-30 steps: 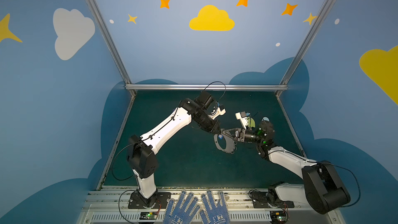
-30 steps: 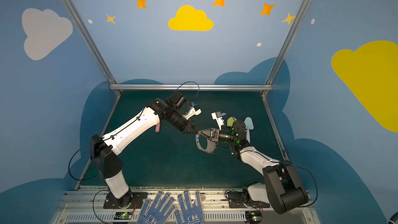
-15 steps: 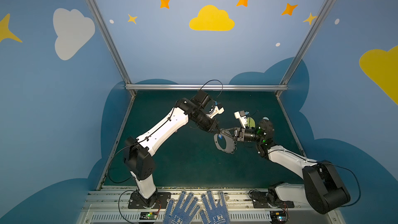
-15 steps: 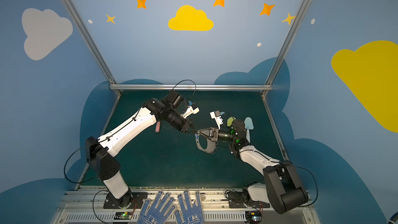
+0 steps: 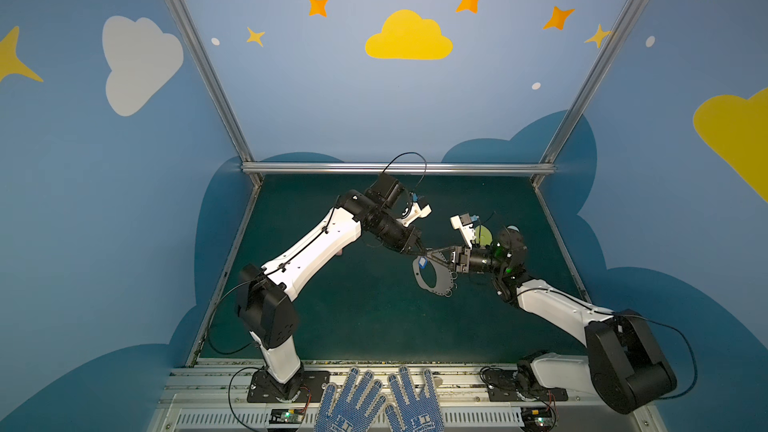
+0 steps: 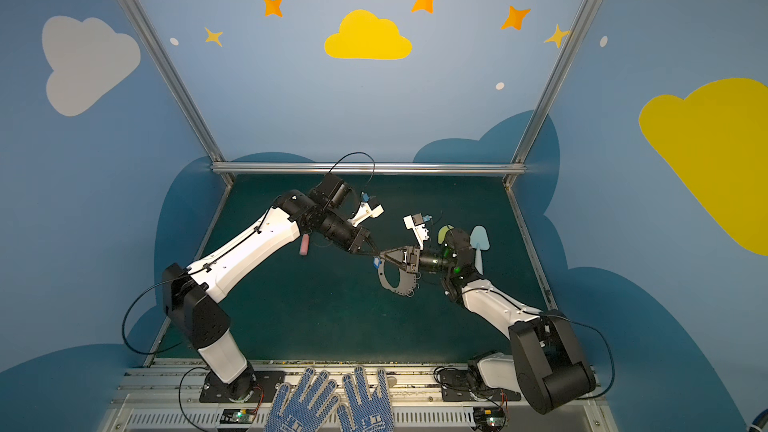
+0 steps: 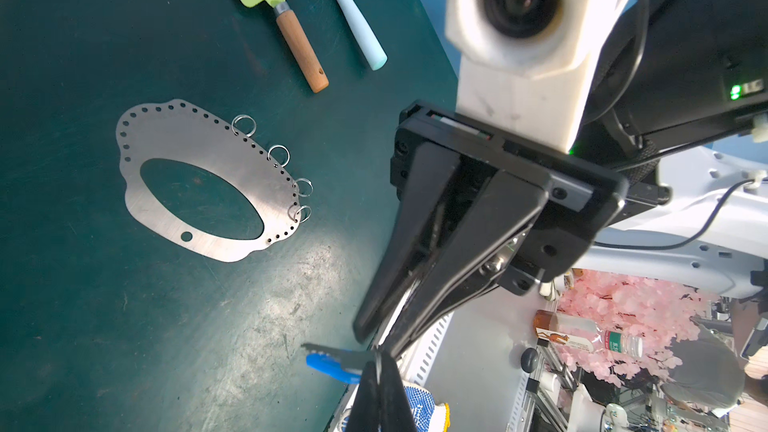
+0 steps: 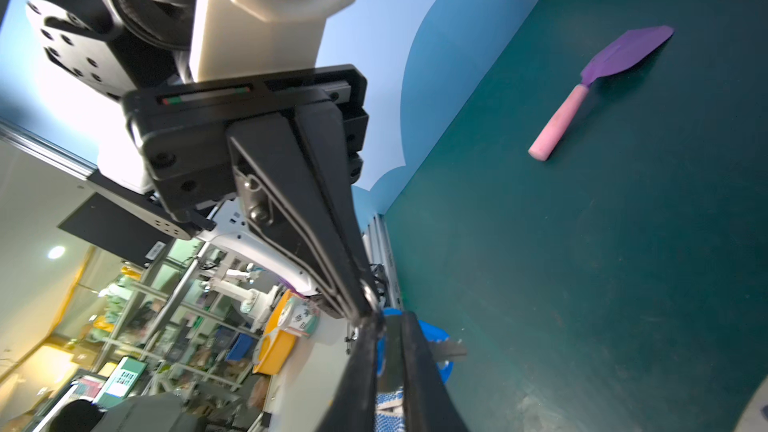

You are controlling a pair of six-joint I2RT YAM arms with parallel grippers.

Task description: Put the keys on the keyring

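While my left gripper (image 8: 365,303) pinches the keys (image 7: 332,361) above the keyring (image 7: 199,135) lying toward the tabletop's (image 5: 353,317) right edge, my right gripper (image 7: 376,336), nearly closed tip-to-tip against it, could tug them loose and drop them.

Top views are evenly lit and sharp, with some wide-angle stretch at the edges. Left wrist view has a white glare patch on the mat (image 7: 307,268) and the keys (image 7: 332,363) look smeary; right wrist's background's soft.
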